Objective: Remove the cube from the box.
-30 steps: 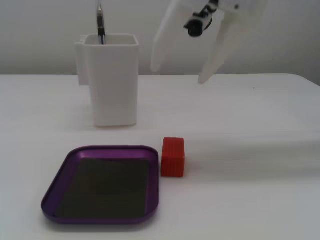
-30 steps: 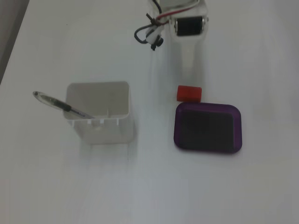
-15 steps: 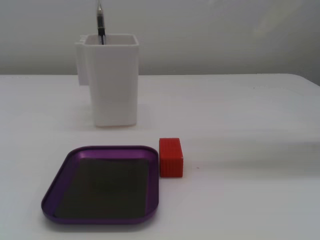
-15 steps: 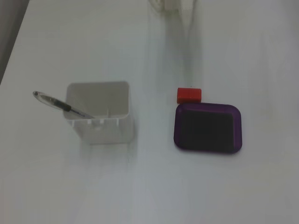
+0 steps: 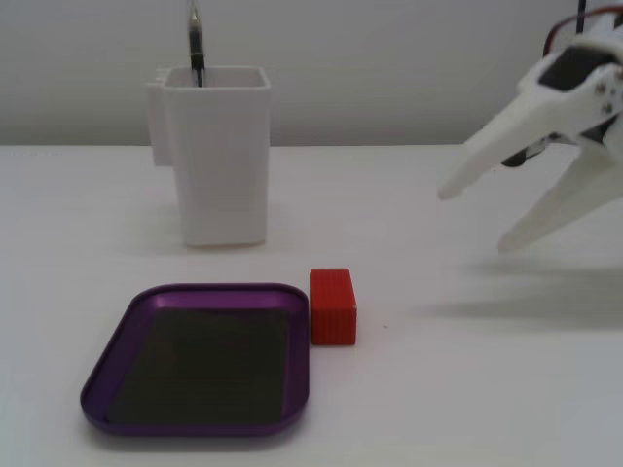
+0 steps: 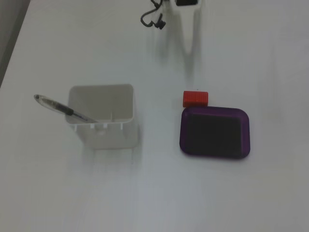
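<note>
The small red cube [image 5: 332,306] lies on the white table just outside the purple tray [image 5: 117,345], touching or nearly touching its right rim in a fixed view. In another fixed view the cube [image 6: 195,98] sits just above the tray's [image 6: 244,116] upper-left corner. The tray's dark bottom is bare. My white gripper [image 5: 474,220] hangs above the table at the right, well clear of the cube, with its two fingers spread apart and nothing between them. In the other fixed view only its fingers [image 6: 189,36] show at the top edge.
A tall white square container [image 5: 216,156] with a pen [image 5: 196,44] in it stands behind the tray. It also shows in the other fixed view [image 6: 102,116], left of the tray. A dark cable [image 6: 150,19] hangs by the gripper.
</note>
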